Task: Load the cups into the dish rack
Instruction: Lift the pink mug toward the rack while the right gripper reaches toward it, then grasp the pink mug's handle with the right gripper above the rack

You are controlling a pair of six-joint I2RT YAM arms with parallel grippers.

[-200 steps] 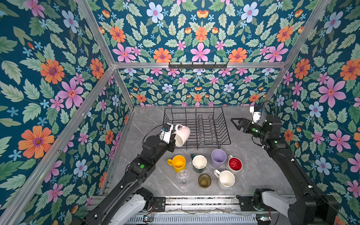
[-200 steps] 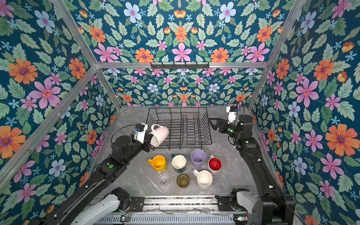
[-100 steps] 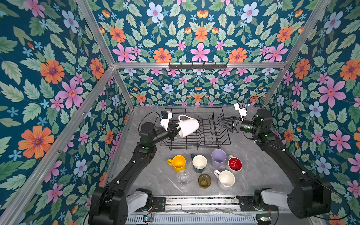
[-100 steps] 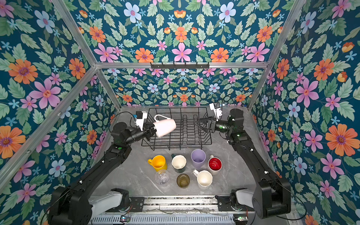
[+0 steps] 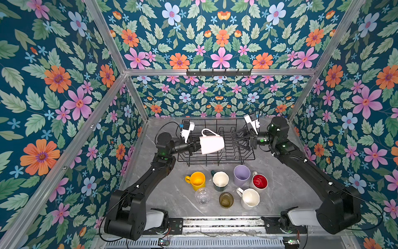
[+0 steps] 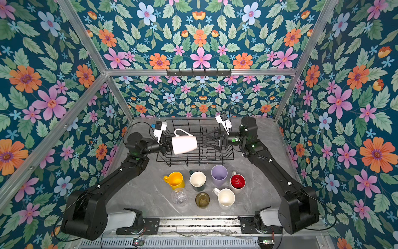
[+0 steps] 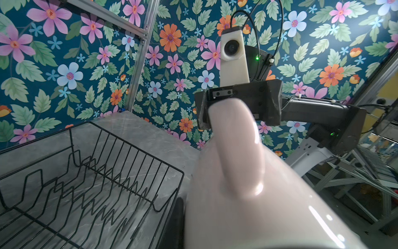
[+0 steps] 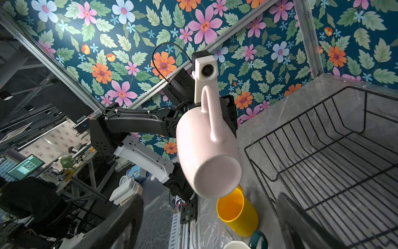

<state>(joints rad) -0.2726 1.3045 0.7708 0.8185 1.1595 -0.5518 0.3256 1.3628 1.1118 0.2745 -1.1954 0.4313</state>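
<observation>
Above the dish rack [image 5: 237, 158], a white mug [image 5: 212, 144]
We see the left end effector [image 5: 197, 146] grasping it (tipped sideways); the right end effector [image 5: 233, 140] gapes wide nearby.

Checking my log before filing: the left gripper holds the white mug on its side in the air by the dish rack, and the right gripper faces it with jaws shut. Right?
Not quite. The right gripper faces the white mug with its jaws wide open, as both top views show. The rest stands: the left gripper holds the mug on its side in the air by the dish rack.
</observation>
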